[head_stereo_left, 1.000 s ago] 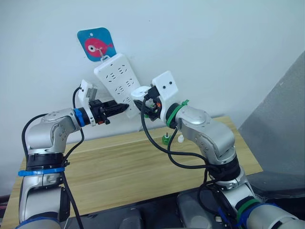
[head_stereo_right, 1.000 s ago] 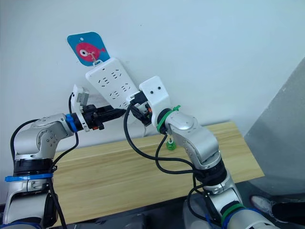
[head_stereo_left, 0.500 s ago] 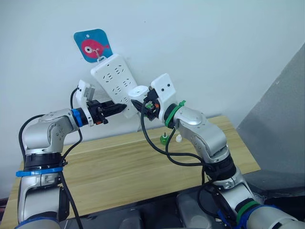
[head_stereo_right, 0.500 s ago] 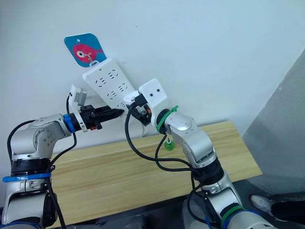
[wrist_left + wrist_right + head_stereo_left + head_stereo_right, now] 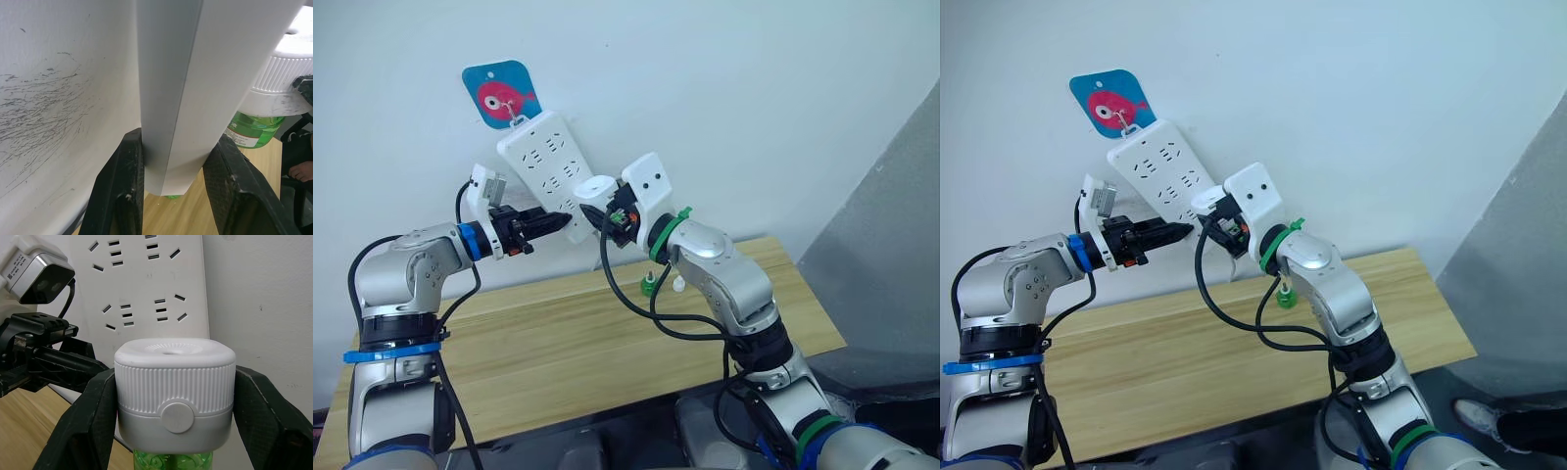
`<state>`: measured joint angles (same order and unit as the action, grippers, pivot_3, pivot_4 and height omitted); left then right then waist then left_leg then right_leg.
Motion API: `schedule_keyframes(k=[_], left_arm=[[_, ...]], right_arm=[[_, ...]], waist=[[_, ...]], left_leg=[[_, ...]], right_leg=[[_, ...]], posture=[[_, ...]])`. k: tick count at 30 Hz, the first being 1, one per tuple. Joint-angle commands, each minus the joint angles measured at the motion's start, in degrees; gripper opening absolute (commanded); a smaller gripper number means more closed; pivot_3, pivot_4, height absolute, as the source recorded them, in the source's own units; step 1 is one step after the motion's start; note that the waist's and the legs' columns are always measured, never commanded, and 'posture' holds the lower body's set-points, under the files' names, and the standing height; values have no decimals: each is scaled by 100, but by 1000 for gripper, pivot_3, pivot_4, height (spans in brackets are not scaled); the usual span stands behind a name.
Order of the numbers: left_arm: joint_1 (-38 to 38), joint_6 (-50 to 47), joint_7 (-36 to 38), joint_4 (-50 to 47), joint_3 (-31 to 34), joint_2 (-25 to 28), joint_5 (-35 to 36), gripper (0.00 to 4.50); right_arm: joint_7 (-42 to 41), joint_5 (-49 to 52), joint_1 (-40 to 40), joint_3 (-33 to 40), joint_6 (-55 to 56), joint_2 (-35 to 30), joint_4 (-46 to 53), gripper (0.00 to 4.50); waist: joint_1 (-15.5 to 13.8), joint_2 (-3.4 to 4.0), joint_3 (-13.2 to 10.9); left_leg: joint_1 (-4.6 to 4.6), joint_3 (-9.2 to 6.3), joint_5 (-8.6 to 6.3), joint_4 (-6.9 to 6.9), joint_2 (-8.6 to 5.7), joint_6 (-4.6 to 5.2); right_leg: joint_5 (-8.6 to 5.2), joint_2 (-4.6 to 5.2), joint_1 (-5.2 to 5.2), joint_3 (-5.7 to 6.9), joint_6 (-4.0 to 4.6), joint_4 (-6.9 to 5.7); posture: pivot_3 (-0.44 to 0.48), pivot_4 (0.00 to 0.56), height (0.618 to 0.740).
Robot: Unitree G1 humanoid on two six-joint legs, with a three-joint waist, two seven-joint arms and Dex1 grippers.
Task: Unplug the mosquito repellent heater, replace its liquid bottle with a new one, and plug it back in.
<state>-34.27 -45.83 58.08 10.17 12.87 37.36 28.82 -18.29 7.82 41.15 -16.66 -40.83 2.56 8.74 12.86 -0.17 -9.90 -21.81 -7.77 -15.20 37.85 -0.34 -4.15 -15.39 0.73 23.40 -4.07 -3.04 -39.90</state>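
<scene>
The white power strip (image 5: pixel 539 160) hangs slanted on the wall. My left gripper (image 5: pixel 563 223) is shut on its lower end, and the left wrist view shows both black fingers (image 5: pixel 121 188) pressed against the strip's sides (image 5: pixel 171 98). My right gripper (image 5: pixel 598 208) is shut on the mosquito repellent heater (image 5: pixel 173 382), a white ribbed unit with a green liquid bottle (image 5: pixel 171 461) under it. The heater (image 5: pixel 597 185) is held close in front of the strip's lower sockets (image 5: pixel 146 308). I cannot see its prongs.
A blue sticker with a pink fish (image 5: pixel 500 94) marks the hook above the strip. On the wooden table (image 5: pixel 558 343) near the wall stand a green bottle (image 5: pixel 649 285) and a small white cap-like piece (image 5: pixel 679 284). A grey panel (image 5: pixel 891 245) rises at the right.
The whole picture has shifted slightly, so the camera moved. Both grippers keep their holds, and the heater stays close to the strip's lower end.
</scene>
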Motion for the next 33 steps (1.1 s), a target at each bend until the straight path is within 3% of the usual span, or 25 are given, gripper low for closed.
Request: schedule_keyframes(k=[1, 3, 4, 11, 17, 27, 33], left_arm=[[-245, 261, 434, -538, -202, -173, 403, 1292], [-217, 381, 446, -470, -204, -142, 304, 1292], [-205, 441, 462, -439, -212, -124, 262, 1292], [-182, 784, 456, -215, -267, -28, 81, 1292], [-240, 1103, 449, 32, -288, 35, -49, 1292], [348, 1772, 509, 28, -99, 680, -380, 4277], [1111, 2268, 872, -56, 291, 1426, -401, 4277]], right_arm=[[-18, 115, 204, -105, -95, 289, -2, 3700], [-54, 156, 186, -42, -239, 235, 213, 4364], [-93, 181, 178, -20, -315, 184, 362, 4494], [-465, 582, 36, 264, -851, -339, 1481, 4500], [-817, 1113, -15, 687, -1257, -998, 2162, 4500], [-1366, 1774, -228, 1044, -1165, -1962, 2610, 4500], [-1748, 1801, -439, 965, -610, -2484, 2726, 4500]], waist=[[-1, 0, 0], [-59, -4, 2], [-80, -7, 4], [-75, -18, 13], [-75, -18, 13], [-11, -19, 13], [-16, -19, 13]], left_leg=[[0, 0, 0, 0, 0, 0], [-6, -8, 0, -3, -3, -1], [-12, -11, 0, -5, -3, -1], [-116, -3, 13, -42, -12, -24], [-108, -4, 10, -47, -14, -16], [-99, 2, 4, -46, -14, -4], [-92, 4, 4, -57, -12, -4]], right_leg=[[0, 0, 0, 0, 0, 0], [3, 3, 0, 6, 5, 1], [9, 3, 2, 10, 15, 9], [5, 61, 77, 8, 8, 91], [5, 57, 71, 12, 8, 84], [9, 38, 68, 11, 14, 80], [9, 34, 69, 12, 14, 79]], posture=[[-216, 120, 740], [-216, 119, 740], [-216, 119, 740], [-220, 116, 740], [-221, 115, 740], [-203, 118, 740], [-170, 119, 740]])
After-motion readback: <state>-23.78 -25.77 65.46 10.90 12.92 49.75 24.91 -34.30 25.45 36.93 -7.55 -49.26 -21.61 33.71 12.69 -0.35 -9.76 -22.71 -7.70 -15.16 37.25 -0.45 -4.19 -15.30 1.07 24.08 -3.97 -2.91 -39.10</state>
